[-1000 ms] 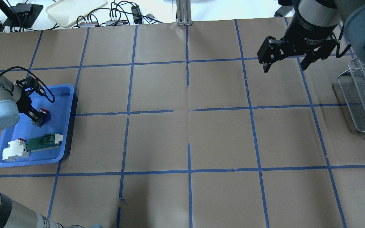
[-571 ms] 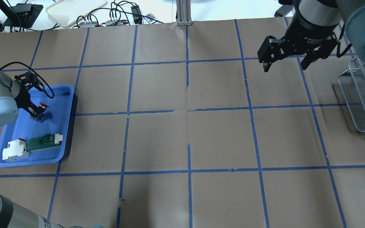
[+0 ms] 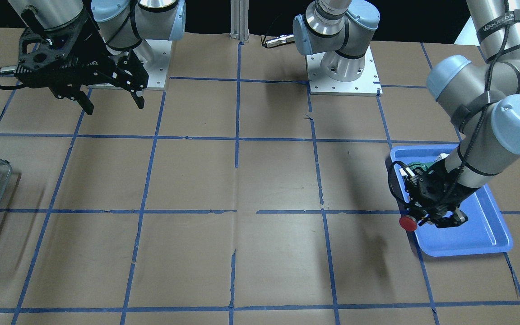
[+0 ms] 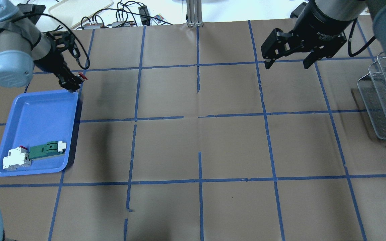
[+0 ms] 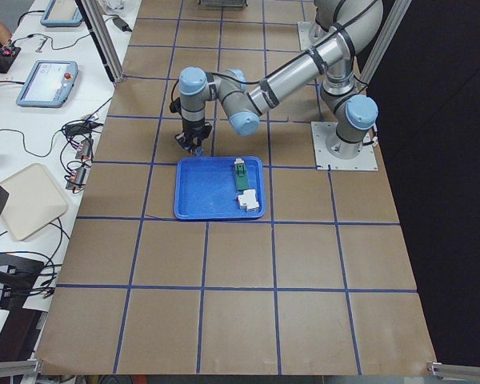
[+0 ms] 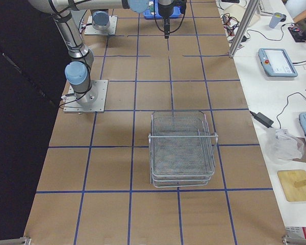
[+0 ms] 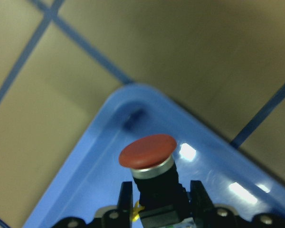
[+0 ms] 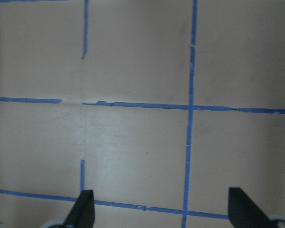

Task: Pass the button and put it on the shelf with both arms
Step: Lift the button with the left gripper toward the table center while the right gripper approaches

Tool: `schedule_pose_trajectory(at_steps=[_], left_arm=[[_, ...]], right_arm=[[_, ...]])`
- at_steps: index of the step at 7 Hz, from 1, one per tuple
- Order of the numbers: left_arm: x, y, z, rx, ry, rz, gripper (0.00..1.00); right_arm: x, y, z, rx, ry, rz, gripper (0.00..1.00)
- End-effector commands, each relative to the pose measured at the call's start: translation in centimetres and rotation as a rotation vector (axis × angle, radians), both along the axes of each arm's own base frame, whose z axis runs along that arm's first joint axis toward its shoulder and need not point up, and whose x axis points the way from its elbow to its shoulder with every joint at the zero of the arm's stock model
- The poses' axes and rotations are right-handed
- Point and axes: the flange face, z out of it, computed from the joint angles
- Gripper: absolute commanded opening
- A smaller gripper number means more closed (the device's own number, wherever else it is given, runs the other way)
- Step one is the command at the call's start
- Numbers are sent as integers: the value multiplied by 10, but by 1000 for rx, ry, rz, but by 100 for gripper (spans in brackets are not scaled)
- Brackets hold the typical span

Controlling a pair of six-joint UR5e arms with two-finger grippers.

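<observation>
My left gripper [image 4: 73, 82] is shut on the button [image 4: 83, 77], gripping its black body with the red cap pointing right. It holds the button in the air over the far right corner of the blue tray [image 4: 35, 113]. The left wrist view shows the red cap [image 7: 147, 151] between the two fingers [image 7: 125, 199], above the tray corner [image 7: 133, 95]. In the front view the button [image 3: 408, 222] sticks out past the tray's edge. My right gripper [image 4: 288, 58] is open and empty, high over the far right of the table. The wire shelf [image 4: 385, 100] stands at the right edge.
A flat green-and-white part [image 4: 47, 150] and a white block with red [image 4: 15, 159] lie at the near end of the blue tray. Cables and a beige tray [image 4: 79, 10] lie beyond the table's far edge. The table is brown paper with blue tape lines.
My left gripper has lifted the button out of the tray and carried it toward the far side and to the right, over the tray's corner. My right gripper has shifted slightly left.
</observation>
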Motion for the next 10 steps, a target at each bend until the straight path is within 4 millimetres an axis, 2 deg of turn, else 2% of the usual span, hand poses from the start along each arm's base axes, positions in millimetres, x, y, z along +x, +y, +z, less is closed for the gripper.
schedule_pose_trajectory(at_steps=[1,2,3,4,5,6,7,9,10], left_arm=[[-110,7,49,-15,121,-191,0],[-147,12,64,-24,224,-239,0],[-186,21,75,-23,286,-282,0],[-223,33,83,-26,309,-321,0],[-256,49,94,-21,342,-303,0],[-279,57,104,-31,420,-315,0],[-297,65,114,-31,503,-328,0],[-330,78,125,-62,576,-393,0],[-343,80,132,-87,675,-428,0]], right_arm=[[5,0,-4,-37,-48,241,100],[0,-3,-4,-80,-37,386,100],[-14,-7,-7,-110,-50,504,100],[-38,-14,-8,-151,-135,561,100],[-61,-16,-10,-214,-197,718,100],[-66,-13,-13,-248,-231,850,100],[-63,-13,-14,-326,-245,997,100],[-64,-16,-16,-462,-262,1174,100],[-64,-13,-29,-461,-266,1223,100]])
